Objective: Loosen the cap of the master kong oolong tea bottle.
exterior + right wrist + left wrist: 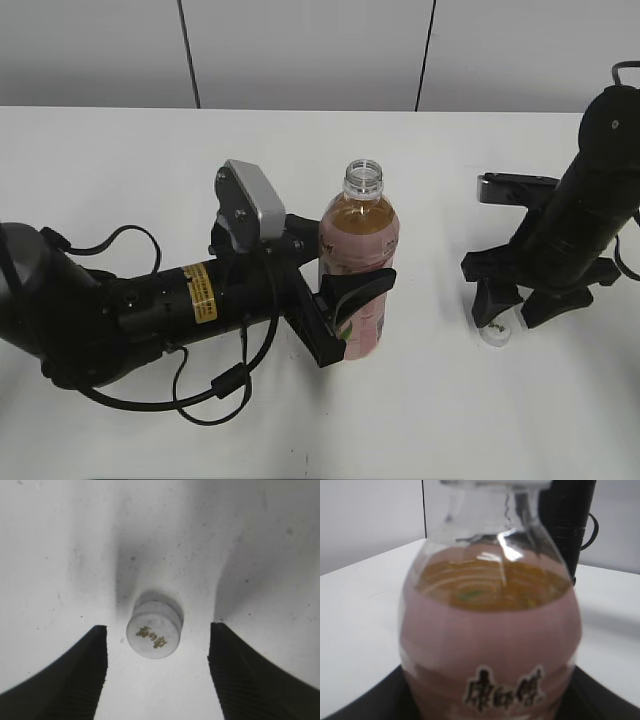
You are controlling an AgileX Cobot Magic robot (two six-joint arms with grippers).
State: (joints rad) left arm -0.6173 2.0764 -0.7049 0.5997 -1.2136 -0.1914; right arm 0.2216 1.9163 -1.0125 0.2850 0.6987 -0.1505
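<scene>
Your master kong oolong tea bottle (358, 255) stands upright near the middle of the white table (120, 170), its threaded neck bare and open at the top. Your left gripper (345, 315) has its jaws clamped on the bottle's lower body, over the pink label. In the left wrist view the bottle (490, 630) fills the picture, amber tea showing above the label and black Chinese characters printed lower down (the gripper's dark fingers only edge the bottom corners there).

The cap (497, 333) is off the bottle and sits on the table well to its right, top side up. Your right gripper (510, 305) points down over it with its jaws apart. In the right wrist view the cap (153, 634) lies between the two fingers (75, 675), touching neither, with its small gold printed mark facing up.
</scene>
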